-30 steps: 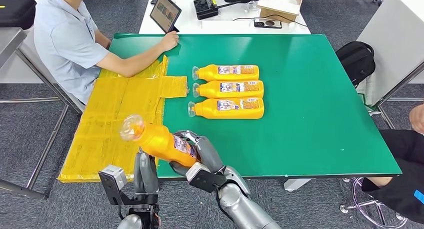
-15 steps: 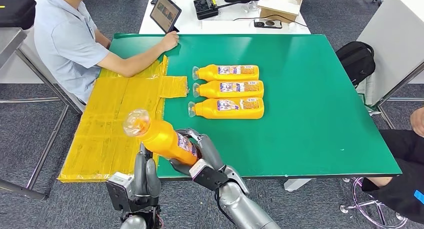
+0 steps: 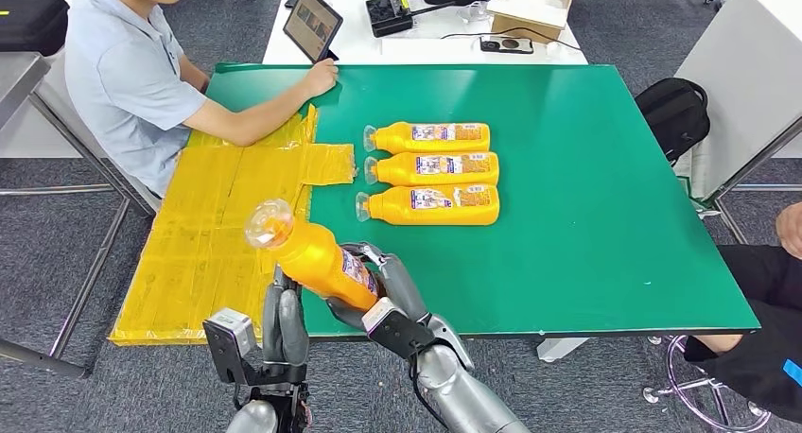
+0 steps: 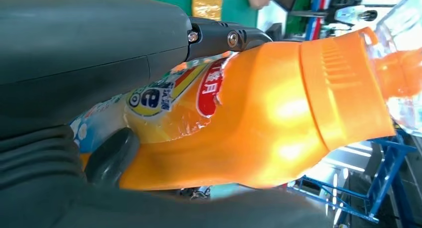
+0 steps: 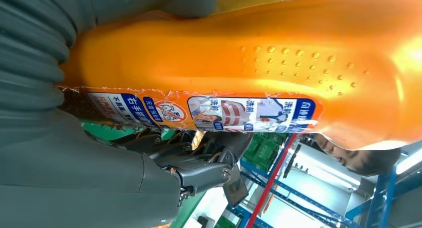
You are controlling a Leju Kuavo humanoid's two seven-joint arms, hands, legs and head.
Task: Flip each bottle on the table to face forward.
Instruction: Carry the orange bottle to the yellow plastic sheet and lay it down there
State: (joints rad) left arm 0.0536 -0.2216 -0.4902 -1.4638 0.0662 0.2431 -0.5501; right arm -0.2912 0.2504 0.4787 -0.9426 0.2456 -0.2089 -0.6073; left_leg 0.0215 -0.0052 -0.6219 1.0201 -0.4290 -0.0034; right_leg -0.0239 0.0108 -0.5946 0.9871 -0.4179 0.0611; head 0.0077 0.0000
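Seated at the far left: a person [image 3: 123, 83], one arm resting on the green table [image 3: 586, 216] beside the yellow sheet [image 3: 222, 225]. Left hand [image 3: 282, 324] raised at the near edge, fingers upright against the lower side of the held bottle [image 3: 317, 260]; whether actually clamped or only touching, cannot tell. Right hand [image 3: 383, 296] wrapped around the bottle's body, holding it off the table, clear cap [image 3: 269, 225] tilted up and leftward. Further right, three more bottles [image 3: 430, 171] lying in a row mid-table, caps leftward. Likely risk: a slip during the handover or turn, since the smooth plastic sits near the table edge and could drop to the floor.
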